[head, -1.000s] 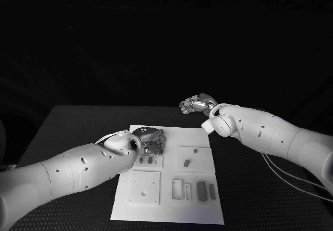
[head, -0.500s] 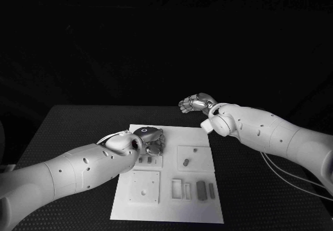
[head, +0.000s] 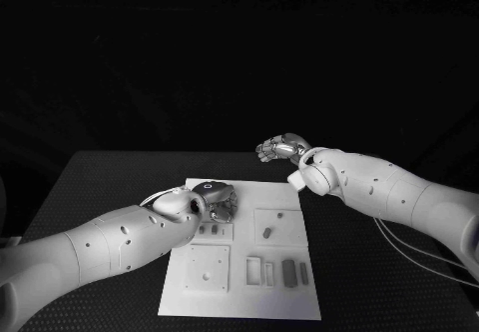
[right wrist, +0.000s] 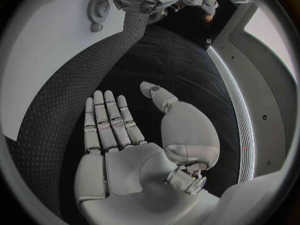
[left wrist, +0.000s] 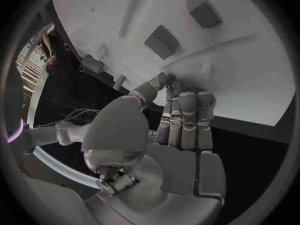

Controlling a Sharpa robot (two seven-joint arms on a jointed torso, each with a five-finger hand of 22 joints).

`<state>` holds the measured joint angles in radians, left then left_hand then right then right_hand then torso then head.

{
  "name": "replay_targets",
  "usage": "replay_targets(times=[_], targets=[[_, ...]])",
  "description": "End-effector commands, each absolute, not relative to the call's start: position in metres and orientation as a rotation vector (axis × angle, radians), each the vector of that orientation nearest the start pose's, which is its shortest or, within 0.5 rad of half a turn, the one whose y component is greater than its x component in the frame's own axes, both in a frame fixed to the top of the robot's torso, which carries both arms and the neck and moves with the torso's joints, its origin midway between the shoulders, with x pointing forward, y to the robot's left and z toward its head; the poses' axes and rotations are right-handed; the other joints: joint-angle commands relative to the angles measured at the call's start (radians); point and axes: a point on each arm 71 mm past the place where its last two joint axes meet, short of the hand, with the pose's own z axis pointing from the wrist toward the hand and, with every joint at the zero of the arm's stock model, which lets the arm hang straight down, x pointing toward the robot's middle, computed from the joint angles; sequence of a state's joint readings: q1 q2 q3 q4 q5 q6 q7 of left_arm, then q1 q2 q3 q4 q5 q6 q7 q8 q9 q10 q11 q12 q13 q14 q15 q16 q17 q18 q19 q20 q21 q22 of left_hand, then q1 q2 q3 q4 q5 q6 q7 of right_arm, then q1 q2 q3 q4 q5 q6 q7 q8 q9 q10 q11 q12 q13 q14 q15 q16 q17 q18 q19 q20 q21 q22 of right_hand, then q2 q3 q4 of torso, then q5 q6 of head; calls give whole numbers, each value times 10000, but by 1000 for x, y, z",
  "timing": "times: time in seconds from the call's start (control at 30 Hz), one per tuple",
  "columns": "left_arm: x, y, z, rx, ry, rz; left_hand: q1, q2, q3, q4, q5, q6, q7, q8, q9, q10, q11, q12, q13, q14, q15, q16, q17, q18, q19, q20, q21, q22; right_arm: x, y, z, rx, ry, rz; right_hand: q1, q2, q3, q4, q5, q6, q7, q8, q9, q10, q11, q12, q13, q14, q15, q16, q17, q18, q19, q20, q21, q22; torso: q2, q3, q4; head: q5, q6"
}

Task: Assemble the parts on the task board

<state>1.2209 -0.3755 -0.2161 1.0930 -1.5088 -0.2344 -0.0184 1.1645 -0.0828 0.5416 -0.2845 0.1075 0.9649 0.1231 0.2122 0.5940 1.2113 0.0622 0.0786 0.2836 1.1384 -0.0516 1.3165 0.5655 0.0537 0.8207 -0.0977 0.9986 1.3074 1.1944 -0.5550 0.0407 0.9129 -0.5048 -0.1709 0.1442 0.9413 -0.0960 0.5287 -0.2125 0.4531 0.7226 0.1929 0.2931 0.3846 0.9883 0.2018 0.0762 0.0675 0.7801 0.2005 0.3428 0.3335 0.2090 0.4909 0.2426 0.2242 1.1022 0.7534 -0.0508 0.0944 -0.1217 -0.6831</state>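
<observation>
White and flat, the rectangular plastic task board lies in the middle of the black textured surface in the head view, small grey block-shaped parts resting in its recesses. The silver left hand hangs over the board's far left corner, while the silver right hand hovers above the surface beyond the board's far edge.

From the left wrist, the left hand curls its fingertips down against the board; I cannot tell whether anything is pinched.

From the right wrist, the right hand lies flat, fingers spread, holding nothing
</observation>
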Motion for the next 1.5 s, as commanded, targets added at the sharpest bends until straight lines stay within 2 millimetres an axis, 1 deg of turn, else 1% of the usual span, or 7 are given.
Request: replay_targets(times=[0.03, 0.27, 0.57, 0.63, 1.07, 1.27, 1.5], targets=[[513, 73, -270, 5442, 18936, -5807, 76, 111, 84, -11, 72, 84, -3, 63, -20, 74, 1, 34, 30, 32, 13, 28, -24, 191, 44, -500, 38, 191, 586, -238, -202, 7945, 16257, 10781, -5, -19, 6, -34, 55, -17, 384, 55, -9, 50, -4, -34, 12, -44, 9, 40, -15, -173, -18, 23, -68, 12, -5, -6, 12, -9, 1], [513, 73, -271, 5576, 19028, -5658, 315, 222, 143, -38, 93, 277, 44, 162, -24, 386, -15, 127, 84, 99, -1, 113, -61, 223, 91, -502, 99, 192, 586, -238, -202, 7939, 16260, 10793, -7, -18, 6, -32, 55, -16, 384, 57, -10, 51, -4, -34, 12, -44, 9, 40, -17, -173, -18, 23, -71, 15, -3, -11, 17, -21, -21], [513, 72, -268, 5504, 18624, -5811, 584, 359, 187, -51, 162, 593, -56, 318, -10, 791, -150, 254, 213, 261, -133, 211, -119, 251, 223, -577, 189, 178, 586, -238, -202, 7937, 16254, 10795, -9, -19, 5, -30, 55, -15, 384, 58, -12, 52, -4, -34, 12, -44, 8, 41, -18, -173, -17, 24, -75, 19, -4, -17, 22, -29, -26], [514, 73, -266, 5409, 18343, -5913, 676, 407, 234, -55, 199, 748, -113, 395, 7, 947, -211, 308, 268, 354, -194, 237, -146, 262, 295, -615, 217, 167, 586, -238, -202, 7938, 16255, 10794, -10, -19, 5, -30, 55, -15, 384, 59, -12, 52, -4, -34, 12, -45, 8, 41, -19, -172, -17, 24, -77, 20, -6, -17, 23, -28, -26], [515, 77, -258, 4586, 17103, -6588, 756, 381, 382, -43, 180, 897, -173, 447, -7, 1081, -264, 303, 326, 473, -248, 211, -230, 262, 421, -674, 233, 134, 586, -238, -202, 7937, 16242, 10787, -10, -20, 5, -29, 56, -14, 383, 61, -14, 53, -4, -35, 12, -46, 7, 43, -21, -172, -16, 24, -83, 26, -1, -18, 18, 8, 6], [513, 81, -257, 4053, 16953, -6978, 755, 380, 384, -43, 181, 899, -174, 447, -7, 1083, -265, 303, 327, 475, -248, 211, -231, 262, 423, -675, 233, 134, 586, -239, -202, 7945, 16229, 10762, -10, -20, 5, -29, 56, -14, 383, 61, -14, 53, -4, -35, 12, -46, 7, 43, -22, -172, -16, 24, -83, 27, -1, -16, 9, 30, 44], [516, 91, -245, 3104, 16806, -7373, 708, 379, 426, -36, 209, 943, -188, 457, -19, 1126, -280, 288, 345, 544, -264, 205, -266, 264, 500, -701, 246, 121, 586, -241, -202, 7957, 16215, 10731, -9, -19, 6, -30, 57, -14, 382, 62, -16, 53, -5, -36, 12, -47, 7, 43, -23, -171, -15, 24, -87, 30, -16, -6, 22, 24, 78]])
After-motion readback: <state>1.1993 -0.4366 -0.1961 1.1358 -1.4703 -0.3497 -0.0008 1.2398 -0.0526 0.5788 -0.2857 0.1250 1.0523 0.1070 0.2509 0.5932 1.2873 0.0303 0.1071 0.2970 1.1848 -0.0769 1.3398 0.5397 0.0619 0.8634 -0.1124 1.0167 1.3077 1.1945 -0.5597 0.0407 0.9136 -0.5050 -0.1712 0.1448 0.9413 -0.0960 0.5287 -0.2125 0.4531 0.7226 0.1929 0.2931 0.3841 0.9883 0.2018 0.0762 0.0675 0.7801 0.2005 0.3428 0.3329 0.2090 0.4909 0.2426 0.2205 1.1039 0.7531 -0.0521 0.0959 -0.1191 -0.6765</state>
